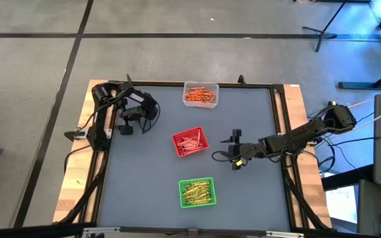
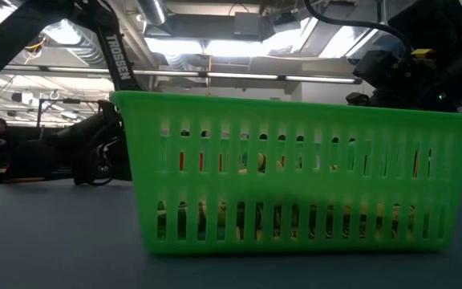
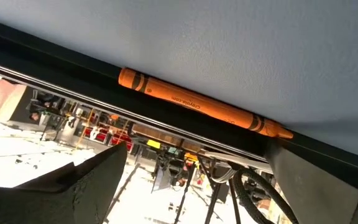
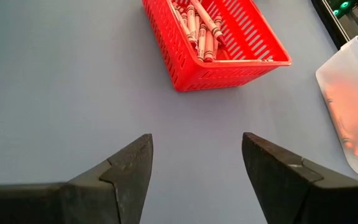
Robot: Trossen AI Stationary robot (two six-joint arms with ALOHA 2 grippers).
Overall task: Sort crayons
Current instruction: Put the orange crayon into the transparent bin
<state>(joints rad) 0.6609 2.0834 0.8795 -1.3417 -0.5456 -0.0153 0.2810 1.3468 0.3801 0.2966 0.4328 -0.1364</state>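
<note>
One orange crayon [image 3: 197, 107] lies flat on the grey table [image 1: 243, 112], alongside the black rail at the table's left edge. My left gripper [image 3: 199, 152] is open just short of it at the table's far left [image 1: 126, 127], a finger on either side, touching nothing. My right gripper [image 4: 197, 140] is open and empty over bare table [image 1: 225, 148], just right of the red tray [image 1: 190, 141], which holds red crayons [image 4: 197, 25]. The clear tray [image 1: 200, 94] holds orange crayons. The green tray [image 1: 197, 192] holds yellow-green crayons [image 2: 239, 217].
The black frame rail [image 3: 55, 56] runs right behind the orange crayon. The green tray [image 2: 295, 172] fills the low view near the front edge. The clear tray [image 4: 353, 106] stands at the far edge. Bare table lies between the trays.
</note>
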